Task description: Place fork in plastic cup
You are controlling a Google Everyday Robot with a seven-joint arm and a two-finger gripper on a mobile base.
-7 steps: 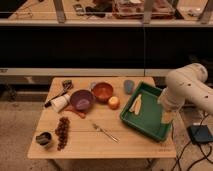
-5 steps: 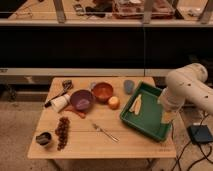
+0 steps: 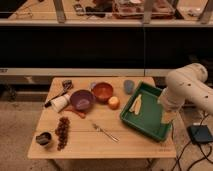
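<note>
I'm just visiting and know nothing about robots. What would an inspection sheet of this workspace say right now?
Surface: wooden table, crowded.
Job's things: fork lies flat on the table, untouched; bluish cup stands upright at the back.
Clutter: purple bowl, red bowl, orange, grapes, green tray holding a pale item.
Grippers: hand hangs over the green tray's right side, apart from the fork.
Cables: black cables on the floor, right.
Surroundings: dark counter behind the table.
</note>
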